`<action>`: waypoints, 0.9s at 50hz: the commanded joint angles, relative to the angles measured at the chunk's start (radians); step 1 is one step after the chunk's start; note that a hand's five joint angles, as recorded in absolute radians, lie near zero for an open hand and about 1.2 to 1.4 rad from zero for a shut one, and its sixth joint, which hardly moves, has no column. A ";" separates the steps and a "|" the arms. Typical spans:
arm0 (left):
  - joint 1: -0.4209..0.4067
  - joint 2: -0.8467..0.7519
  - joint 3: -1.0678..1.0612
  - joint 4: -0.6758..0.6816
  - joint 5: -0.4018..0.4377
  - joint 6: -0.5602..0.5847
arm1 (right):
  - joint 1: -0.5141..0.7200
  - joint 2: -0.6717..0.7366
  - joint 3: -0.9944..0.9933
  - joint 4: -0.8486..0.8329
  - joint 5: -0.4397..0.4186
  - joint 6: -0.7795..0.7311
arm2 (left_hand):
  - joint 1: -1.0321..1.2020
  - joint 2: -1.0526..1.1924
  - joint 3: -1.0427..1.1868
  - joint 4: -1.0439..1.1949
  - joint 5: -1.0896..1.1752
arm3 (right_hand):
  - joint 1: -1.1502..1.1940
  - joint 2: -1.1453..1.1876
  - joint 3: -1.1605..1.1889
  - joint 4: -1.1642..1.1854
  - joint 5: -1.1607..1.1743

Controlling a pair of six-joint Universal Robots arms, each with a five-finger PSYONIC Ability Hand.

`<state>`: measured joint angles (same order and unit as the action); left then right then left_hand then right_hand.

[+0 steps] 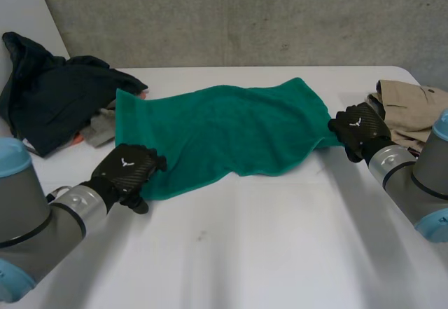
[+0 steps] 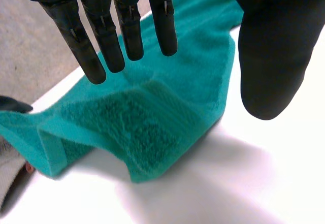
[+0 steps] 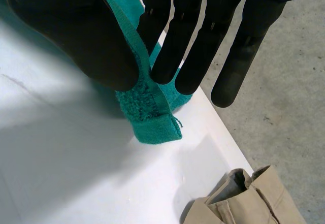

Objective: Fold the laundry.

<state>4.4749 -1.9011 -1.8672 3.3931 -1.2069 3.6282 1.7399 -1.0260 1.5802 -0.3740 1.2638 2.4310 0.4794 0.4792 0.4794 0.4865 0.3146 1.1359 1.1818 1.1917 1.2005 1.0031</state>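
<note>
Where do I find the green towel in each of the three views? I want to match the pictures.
Head view: the green towel lies spread across the white table, between the left hand and the right hand.
Left wrist view: the towel lies under the left hand's straight fingertips.
Right wrist view: its corner is pinched between the right hand's thumb and fingers.
Shared landmark: the white table beneath it.

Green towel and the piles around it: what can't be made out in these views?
- Head view, green towel: near-left corner partly behind the left hand, right corner covered by the right hand.
- Head view, grey and orange items: mostly buried under the dark clothes pile; type unreadable.
- The tan garment: cut off by the right arm in head view, by the picture's edge in right wrist view; type unclear.
</note>
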 commanded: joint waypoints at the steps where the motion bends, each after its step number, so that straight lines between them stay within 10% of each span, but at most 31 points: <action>1: -0.008 -0.119 0.118 -0.014 -0.077 0.029 | -0.008 0.000 0.009 0.000 0.000 -0.003 | 0.042 0.042 0.042 0.035 0.033 | 0.260 0.215 0.205 0.196 0.219; 16: -0.002 -0.237 0.212 -0.032 -0.098 0.087 | -0.020 0.000 0.015 0.004 -0.007 -0.013 | 0.119 0.119 0.119 0.111 0.109 | 0.260 0.215 0.205 0.196 0.219; 24: 0.006 -0.208 0.218 -0.032 -0.056 0.069 | -0.016 -0.019 0.018 0.023 0.000 -0.013 | 0.881 0.881 0.881 0.874 0.871 | 0.260 0.215 0.205 0.196 0.219; 32: 0.024 -0.004 0.114 -0.081 -0.042 0.030 | -0.036 -0.071 0.009 0.203 -0.006 -0.076 | 0.917 0.917 0.917 0.910 0.907 | 0.260 0.215 0.205 0.196 0.219; 45: 0.132 0.257 -0.044 -0.745 0.010 0.260 | -0.221 -0.272 0.096 0.938 -0.027 -0.558 | 0.917 0.917 0.917 0.910 0.907 | 0.260 0.215 0.205 0.196 0.219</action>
<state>4.5505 -1.7244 -1.8524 3.0134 -1.2326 3.7304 1.6148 -1.2069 1.6083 0.2085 1.2430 2.1115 1.1525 1.1937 1.1862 1.1989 0.9918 1.1359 1.1818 1.1916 1.2005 1.0032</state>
